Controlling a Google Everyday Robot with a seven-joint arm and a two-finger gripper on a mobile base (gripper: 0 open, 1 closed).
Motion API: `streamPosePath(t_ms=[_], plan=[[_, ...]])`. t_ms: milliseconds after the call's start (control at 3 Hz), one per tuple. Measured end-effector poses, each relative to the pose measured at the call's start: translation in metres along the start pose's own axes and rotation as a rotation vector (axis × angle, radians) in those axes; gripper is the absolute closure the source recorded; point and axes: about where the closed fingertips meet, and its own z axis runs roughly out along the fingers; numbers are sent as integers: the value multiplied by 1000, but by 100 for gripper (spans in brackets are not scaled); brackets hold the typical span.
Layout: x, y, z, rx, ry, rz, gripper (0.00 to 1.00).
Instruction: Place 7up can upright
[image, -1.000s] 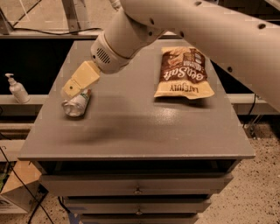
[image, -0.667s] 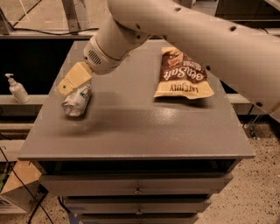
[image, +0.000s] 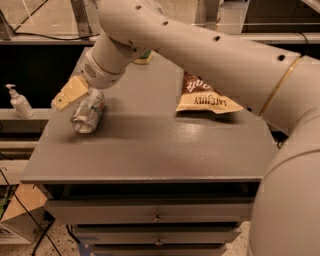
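Observation:
The 7up can (image: 88, 111) lies on its side near the left edge of the grey table (image: 150, 145), with its shiny metal end towards the camera. My gripper (image: 70, 94), tan at its tip, is down at the table's left side, right against the upper left of the can. The arm reaches in from the upper right and leaves the can's far end in view. The can is not held.
A brown and tan chip bag (image: 205, 97) lies at the back right of the table, partly under my arm. A white pump bottle (image: 20, 102) stands on a shelf to the left. A small object (image: 144, 57) sits at the table's back edge. Drawers are below.
The gripper has moved left and a little lower, now beside the can's upper left. The arm fills more of the view. The can lies about where it was.

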Motion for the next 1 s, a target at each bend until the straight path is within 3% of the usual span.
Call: streamPosePath(t_ms=[333,667,1000], plan=[[-2,-4,23,-1,12,59,0],[1,-4,34,10,26,107,16],[0,0,34,49,55,118,38]])
